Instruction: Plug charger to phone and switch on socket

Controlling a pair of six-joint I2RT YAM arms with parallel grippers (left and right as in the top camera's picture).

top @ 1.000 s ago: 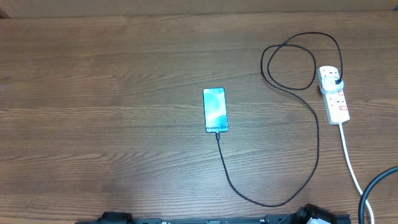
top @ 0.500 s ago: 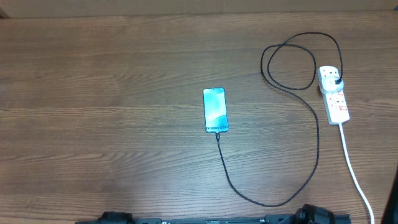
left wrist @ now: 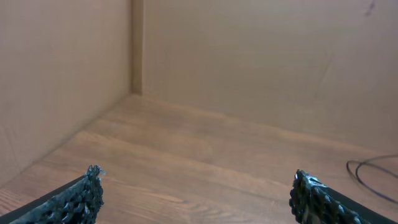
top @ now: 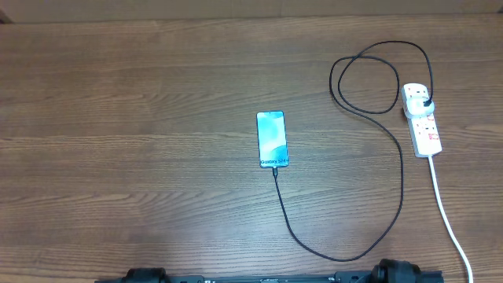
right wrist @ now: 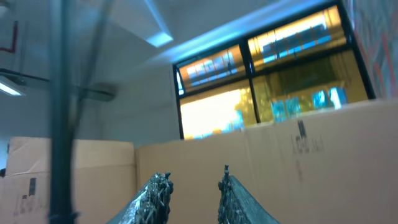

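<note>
The phone (top: 272,139) lies flat mid-table, its blue-teal screen facing up. The charger (top: 402,173), a thin black cable, runs from the phone's bottom edge, curves right and loops up to a white plug (top: 425,103) seated in the socket (top: 424,126), a white power strip with red markings. Neither gripper shows in the overhead view. In the left wrist view my left gripper (left wrist: 198,180) stands wide open over bare wood, holding nothing. My right gripper (right wrist: 194,177) points up at a cardboard wall, jaws a narrow gap apart with nothing between them.
The strip's thick white cord (top: 445,208) trails to the table's front right edge. Cardboard walls (left wrist: 249,62) enclose the back and left of the wooden table (top: 118,118). A bit of black cable (left wrist: 373,168) shows at the right of the left wrist view. Arm bases (top: 397,273) sit at the front edge.
A dark part of the right arm at the overhead view's bottom right corner has slid out of frame to the right. Phone, charger and socket have not moved.
</note>
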